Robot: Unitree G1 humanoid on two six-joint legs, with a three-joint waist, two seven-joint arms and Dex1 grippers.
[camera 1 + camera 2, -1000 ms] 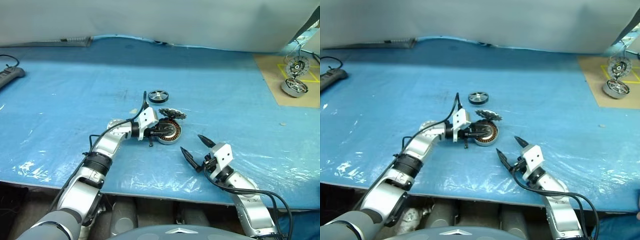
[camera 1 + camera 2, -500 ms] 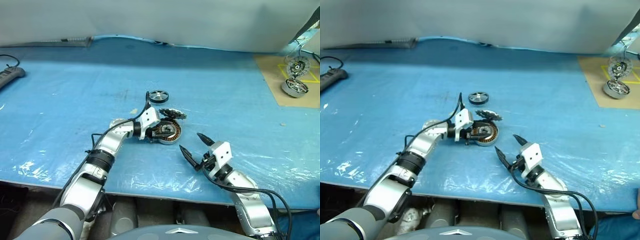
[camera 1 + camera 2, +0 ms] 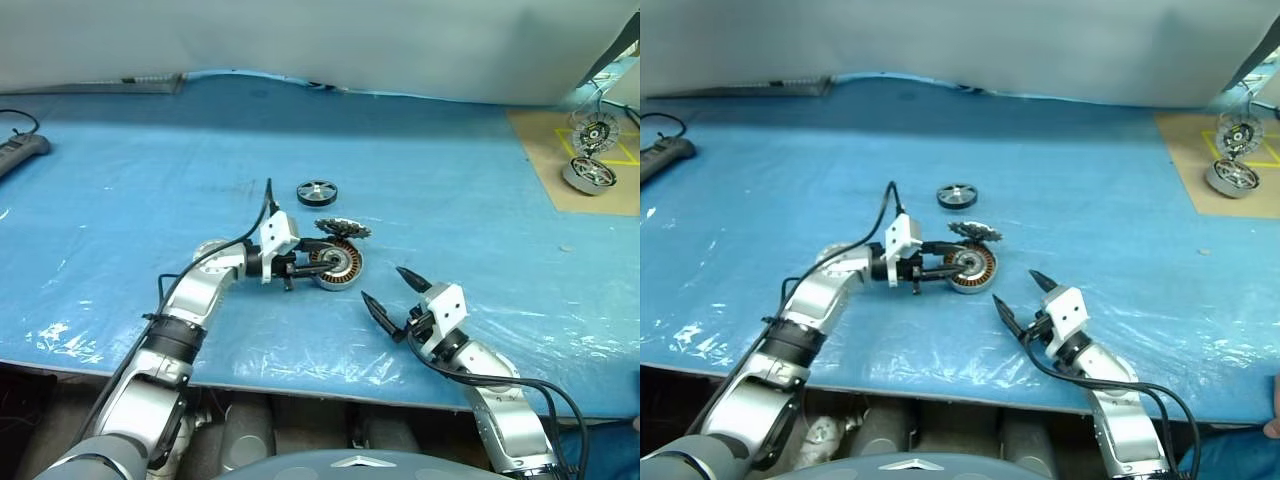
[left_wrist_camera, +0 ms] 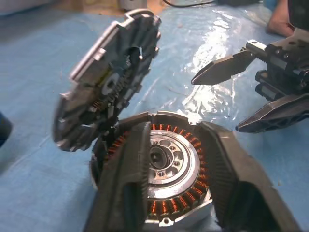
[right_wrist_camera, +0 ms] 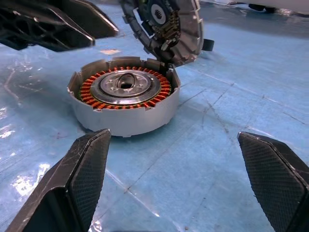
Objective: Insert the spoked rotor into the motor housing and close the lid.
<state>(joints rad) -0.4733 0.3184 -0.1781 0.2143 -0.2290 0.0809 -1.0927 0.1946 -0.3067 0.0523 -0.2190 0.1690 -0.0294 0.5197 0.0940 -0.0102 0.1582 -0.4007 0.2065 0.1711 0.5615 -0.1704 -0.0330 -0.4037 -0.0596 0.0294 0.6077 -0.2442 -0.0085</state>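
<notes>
The motor housing (image 3: 337,266), a silver can with copper windings, sits mid-table. Its toothed lid (image 3: 343,229) stands raised on the far rim, hinged open. The spoked rotor (image 3: 316,192) lies flat on the blue sheet just beyond them, apart from both. My left gripper (image 3: 303,266) lies level to the housing's left and points at it. Its fingers (image 4: 130,179) are a little apart with nothing between them, and their tips are over the middle of the housing. My right gripper (image 3: 383,285) rests in front and to the right of the housing, wide open and empty.
A brown board (image 3: 540,150) at the far right holds a duplicate silver motor (image 3: 588,173) with its lid raised. A power strip (image 3: 20,152) lies at the far left. The table's front edge (image 3: 300,375) runs just below both grippers.
My left gripper has drawn back slightly to the left, but its fingertips are still over the middle of the housing. The housing, lid, rotor and right gripper have not moved.
</notes>
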